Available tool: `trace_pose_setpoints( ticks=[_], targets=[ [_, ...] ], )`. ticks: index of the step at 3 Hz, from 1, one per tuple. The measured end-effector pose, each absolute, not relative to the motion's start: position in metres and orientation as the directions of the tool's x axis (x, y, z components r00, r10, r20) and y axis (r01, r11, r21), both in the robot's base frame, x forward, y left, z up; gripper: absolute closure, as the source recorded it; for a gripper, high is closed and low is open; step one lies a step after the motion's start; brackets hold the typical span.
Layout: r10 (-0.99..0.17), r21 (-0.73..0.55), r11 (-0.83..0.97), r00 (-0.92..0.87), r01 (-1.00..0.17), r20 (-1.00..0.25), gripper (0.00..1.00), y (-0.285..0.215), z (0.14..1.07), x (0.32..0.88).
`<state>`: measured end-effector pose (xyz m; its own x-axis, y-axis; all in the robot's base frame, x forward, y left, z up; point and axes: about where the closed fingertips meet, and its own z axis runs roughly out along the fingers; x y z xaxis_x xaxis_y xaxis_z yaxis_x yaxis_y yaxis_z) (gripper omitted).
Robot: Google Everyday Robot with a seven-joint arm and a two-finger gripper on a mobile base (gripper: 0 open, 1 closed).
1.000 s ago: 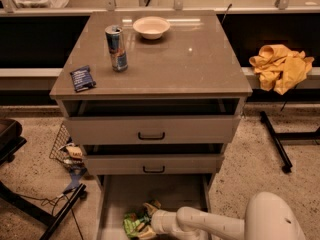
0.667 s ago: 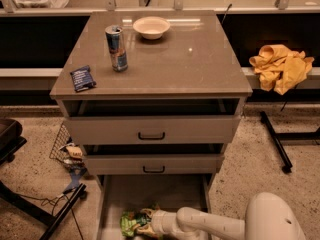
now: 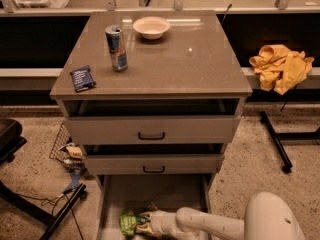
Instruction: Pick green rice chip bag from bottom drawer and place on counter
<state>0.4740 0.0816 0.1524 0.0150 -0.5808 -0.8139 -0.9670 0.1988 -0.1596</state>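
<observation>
The green rice chip bag (image 3: 128,223) lies crumpled at the front left of the open bottom drawer (image 3: 155,194), on its flat floor. My gripper (image 3: 146,223) reaches into that drawer from the lower right on its white arm and is right against the bag's right side. The counter (image 3: 170,64) is the glossy grey-brown top of the cabinet, well above the gripper.
On the counter stand a drink can (image 3: 116,48), a white bowl (image 3: 151,27) and a small dark blue packet (image 3: 82,78). The two upper drawers (image 3: 151,130) are slightly open and overhang the bottom one. A yellow cloth (image 3: 281,66) lies on the right ledge. Clutter (image 3: 66,149) lies on the floor at left.
The bag and the gripper tip have shifted slightly to the left inside the bottom drawer. Nothing else has moved.
</observation>
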Motion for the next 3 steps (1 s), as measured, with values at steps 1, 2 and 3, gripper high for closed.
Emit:
trace_pose_setpoints(
  ticks=[1, 2, 3],
  targets=[
    [-0.551, -0.139, 0.193, 0.010, -0.971, -0.834, 1.00, 0.089, 0.165, 0.479],
    [-0.528, -0.072, 0.217, -0.055, -0.973, -0.848, 1.00, 0.070, 0.221, 0.492],
    [-0.503, -0.024, 0.235, -0.100, -0.972, -0.858, 1.00, 0.039, 0.284, 0.508]
  ],
)
